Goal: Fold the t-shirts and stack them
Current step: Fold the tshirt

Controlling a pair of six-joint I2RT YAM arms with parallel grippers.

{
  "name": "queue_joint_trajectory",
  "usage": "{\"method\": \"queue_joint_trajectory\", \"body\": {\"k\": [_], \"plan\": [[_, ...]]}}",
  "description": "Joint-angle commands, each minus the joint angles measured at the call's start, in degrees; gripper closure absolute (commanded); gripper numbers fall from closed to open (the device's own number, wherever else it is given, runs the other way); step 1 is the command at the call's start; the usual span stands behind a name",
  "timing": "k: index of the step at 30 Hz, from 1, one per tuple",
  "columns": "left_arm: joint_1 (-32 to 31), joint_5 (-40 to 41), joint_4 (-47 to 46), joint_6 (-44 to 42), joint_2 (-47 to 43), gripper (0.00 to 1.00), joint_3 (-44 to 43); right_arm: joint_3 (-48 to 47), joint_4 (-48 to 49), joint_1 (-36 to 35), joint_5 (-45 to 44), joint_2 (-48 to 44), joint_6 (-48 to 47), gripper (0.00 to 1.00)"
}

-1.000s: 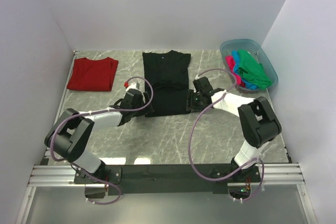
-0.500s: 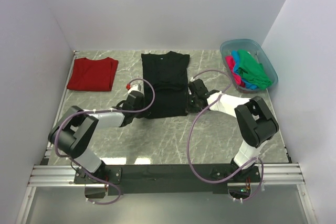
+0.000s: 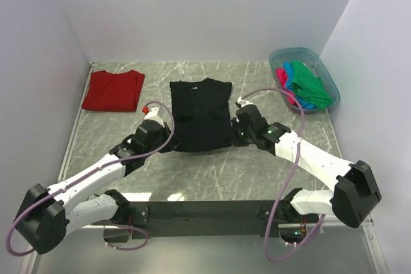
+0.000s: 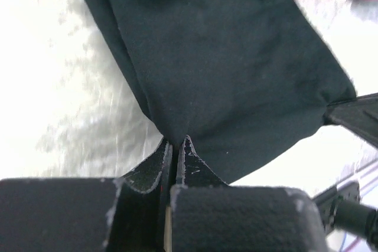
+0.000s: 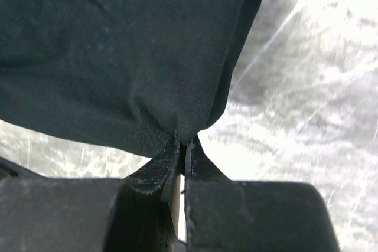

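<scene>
Currently gripped: the black t-shirt, taken at both of its near corners.
Left end effector: the fingers are pressed together on a pinch of black cloth at the shirt's near left corner; the cloth is seen fanning out ahead of the fingertips.
Right end effector: the fingers are clamped together on the near right corner; the shirt is spread ahead and to its left, with bare desk to its right.
Black t-shirt position: it is laid between the two end effectors and beyond them, with the collar end farthest away.
Dark red t-shirt: it is laid flat well beyond and to the left of the left end effector, apart from the black one.
Tub: it is placed well beyond and to the right of the right end effector; a green t-shirt, a pink t-shirt and a blue t-shirt are heaped in it.
</scene>
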State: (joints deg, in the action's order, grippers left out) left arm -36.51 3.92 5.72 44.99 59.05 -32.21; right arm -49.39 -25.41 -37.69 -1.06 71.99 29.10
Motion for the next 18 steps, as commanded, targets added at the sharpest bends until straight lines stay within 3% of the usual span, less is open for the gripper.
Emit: {"method": "queue_joint_trajectory", "body": {"k": [1,7,18], "plan": [[-0.84,-1.37,4.74,1.23,-2.00,0.99,2.49,1.57,-4.47,-2.55,-3.50,-1.58,1.92,1.00],[-4.09,0.38,10.10,3.43,-6.92,0.99,4.69,2.45,-9.21,-5.64,-6.14,-5.09,4.56,1.00],[-11.90,-9.01,15.90,6.86,-15.27,0.99,6.02,1.49,-23.71,-13.10,-2.99,-15.72,7.63,1.00]]}}
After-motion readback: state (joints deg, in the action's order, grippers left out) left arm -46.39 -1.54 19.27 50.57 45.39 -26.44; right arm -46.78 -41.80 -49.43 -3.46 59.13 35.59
